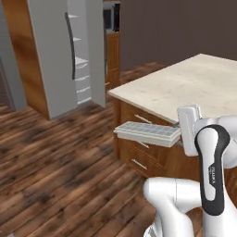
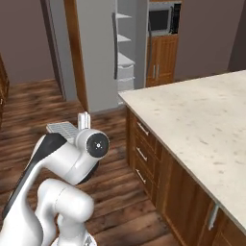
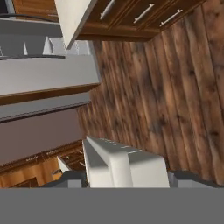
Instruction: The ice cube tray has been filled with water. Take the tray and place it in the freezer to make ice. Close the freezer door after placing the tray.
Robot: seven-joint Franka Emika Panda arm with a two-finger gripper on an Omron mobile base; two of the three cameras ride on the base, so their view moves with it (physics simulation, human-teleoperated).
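My gripper (image 1: 179,133) is shut on one short end of the ice cube tray (image 1: 147,133), a long white tray held level in the air beside the island's corner. Its cells look pale blue-grey, so the water is hard to make out. From the right base the tray (image 2: 61,128) pokes out behind my arm, near the gripper (image 2: 83,124). The hand view has the tray (image 3: 127,164) end-on between my dark fingertips (image 3: 66,178). Across the floor the freezer (image 1: 82,62) (image 2: 125,53) stands open with white shelves showing. The freezer door (image 1: 98,51) (image 2: 142,43) is swung out on its right.
The island counter (image 1: 185,83) with wooden drawers (image 1: 139,159) is close on my right. The wider grey fridge door (image 1: 50,60) is shut, left of the freezer. A microwave (image 2: 161,19) sits above brown cabinets behind. Bare wooden floor (image 1: 69,152) lies between me and the fridge.
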